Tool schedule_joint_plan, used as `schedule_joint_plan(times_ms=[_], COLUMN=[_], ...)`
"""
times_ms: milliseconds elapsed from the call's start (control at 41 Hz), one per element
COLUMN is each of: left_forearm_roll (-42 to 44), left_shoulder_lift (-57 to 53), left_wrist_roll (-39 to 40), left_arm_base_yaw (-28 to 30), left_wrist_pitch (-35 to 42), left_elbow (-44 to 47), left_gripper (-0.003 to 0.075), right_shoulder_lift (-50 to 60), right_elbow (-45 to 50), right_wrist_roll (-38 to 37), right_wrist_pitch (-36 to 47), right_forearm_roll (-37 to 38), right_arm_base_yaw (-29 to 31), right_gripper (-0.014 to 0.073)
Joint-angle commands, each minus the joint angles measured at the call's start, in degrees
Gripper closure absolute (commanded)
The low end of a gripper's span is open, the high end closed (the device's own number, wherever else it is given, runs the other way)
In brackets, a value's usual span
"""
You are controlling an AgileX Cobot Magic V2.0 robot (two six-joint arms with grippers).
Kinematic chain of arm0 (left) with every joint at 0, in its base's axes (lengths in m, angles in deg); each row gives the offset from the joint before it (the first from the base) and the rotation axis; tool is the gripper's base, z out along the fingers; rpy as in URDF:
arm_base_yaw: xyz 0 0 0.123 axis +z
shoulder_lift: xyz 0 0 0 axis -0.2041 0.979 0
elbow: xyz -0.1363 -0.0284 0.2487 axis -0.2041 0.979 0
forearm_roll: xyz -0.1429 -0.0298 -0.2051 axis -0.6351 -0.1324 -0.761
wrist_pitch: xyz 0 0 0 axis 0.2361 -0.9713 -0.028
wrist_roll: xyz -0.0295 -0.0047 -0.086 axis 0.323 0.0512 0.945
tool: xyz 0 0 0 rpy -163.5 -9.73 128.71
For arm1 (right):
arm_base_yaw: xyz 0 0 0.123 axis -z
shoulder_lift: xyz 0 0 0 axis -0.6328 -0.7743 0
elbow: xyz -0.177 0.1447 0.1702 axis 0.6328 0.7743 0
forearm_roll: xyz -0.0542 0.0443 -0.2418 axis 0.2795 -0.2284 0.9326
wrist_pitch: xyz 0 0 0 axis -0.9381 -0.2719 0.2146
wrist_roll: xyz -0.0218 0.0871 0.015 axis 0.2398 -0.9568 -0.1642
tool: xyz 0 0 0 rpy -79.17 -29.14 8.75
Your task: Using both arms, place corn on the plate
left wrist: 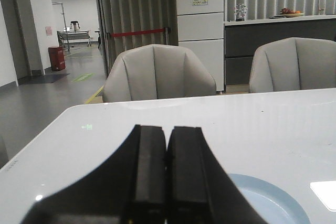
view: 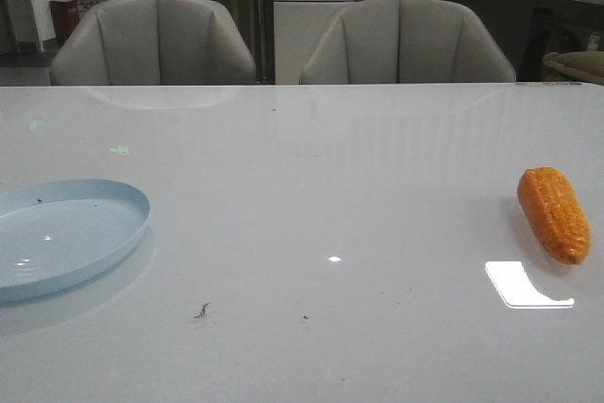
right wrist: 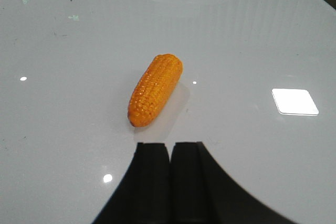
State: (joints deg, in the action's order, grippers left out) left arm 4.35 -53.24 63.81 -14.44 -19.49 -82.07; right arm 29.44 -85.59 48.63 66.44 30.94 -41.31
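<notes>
The orange corn (view: 554, 213) lies on the white table at the right edge of the front view. It also shows in the right wrist view (right wrist: 155, 89), a short way beyond my right gripper (right wrist: 170, 145), which is shut and empty. The pale blue plate (view: 57, 233) sits at the left edge of the front view, empty. Part of its rim shows in the left wrist view (left wrist: 278, 200) beside my left gripper (left wrist: 167, 128), which is shut and empty. Neither gripper shows in the front view.
Two grey chairs (view: 156, 40) (view: 406, 40) stand behind the table's far edge. Bright light patches (view: 524, 285) reflect on the table near the corn. Small dark specks (view: 202, 310) lie on the tabletop near the front.
</notes>
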Motion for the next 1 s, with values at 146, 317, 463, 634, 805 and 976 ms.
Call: schedule_joint_plan(times_ms=[146, 317, 463, 634, 805, 976], left_forearm_roll=[-0.12, -0.12, -0.12, -0.12, -0.12, -0.12], left_shoulder_lift=[-0.42, -0.42, -0.42, -0.42, -0.42, -0.42], left_wrist_roll=[0.83, 0.83, 0.83, 0.83, 0.83, 0.83], left_arm_base_yaw=[0.05, 0.05, 0.05, 0.05, 0.05, 0.05], left_wrist_pitch=[5.2, 5.2, 5.2, 5.2, 5.33, 5.33], left_elbow=[0.06, 0.06, 0.06, 0.06, 0.06, 0.06], left_gripper=[0.063, 0.063, 0.063, 0.063, 0.063, 0.063], right_shoulder_lift=[1.33, 1.33, 1.33, 1.33, 1.33, 1.33], right_elbow=[-0.99, -0.99, -0.99, -0.99, -0.99, -0.99], right_wrist_roll=[0.32, 0.32, 0.32, 0.32, 0.32, 0.32], right_wrist_pitch=[4.39, 4.39, 4.39, 4.39, 4.46, 6.1], right_forearm_roll=[0.11, 0.11, 0.11, 0.88, 1.1, 1.54], right_arm_base_yaw=[-0.02, -0.02, -0.02, -0.02, -0.02, -0.02], right_gripper=[0.0557, 0.0557, 0.0557, 0.0557, 0.0557, 0.0557])
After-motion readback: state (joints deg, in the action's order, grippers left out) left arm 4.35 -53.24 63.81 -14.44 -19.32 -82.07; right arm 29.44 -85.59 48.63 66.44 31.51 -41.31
